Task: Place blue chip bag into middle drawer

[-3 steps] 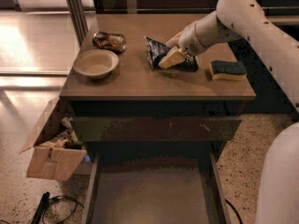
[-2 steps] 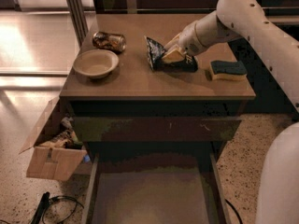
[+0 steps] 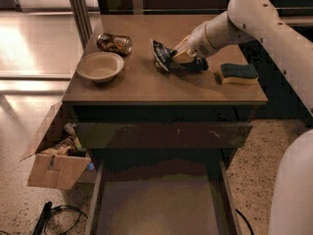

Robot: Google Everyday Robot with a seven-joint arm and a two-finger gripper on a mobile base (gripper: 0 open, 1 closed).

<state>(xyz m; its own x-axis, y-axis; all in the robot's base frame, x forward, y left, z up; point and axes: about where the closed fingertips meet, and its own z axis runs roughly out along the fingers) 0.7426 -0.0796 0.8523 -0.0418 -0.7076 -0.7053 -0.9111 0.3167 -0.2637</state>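
The blue chip bag lies on the wooden tabletop, right of the middle, with its left end tipped up. My gripper reaches in from the right and sits on the bag, with its tan fingers closed on the bag's middle. The middle drawer stands pulled open below the table's front. Its pale flat floor is bare and thin side walls run along it.
A tan bowl and a shiny brown can are at the table's left. A blue-topped yellow sponge is at the right. A shut drawer with a scuffed front sits above the open one. A cardboard box and cables are on the floor at left.
My gripper has closed on the bag, and the bag's left end stands a little more upright. Nothing else has moved.
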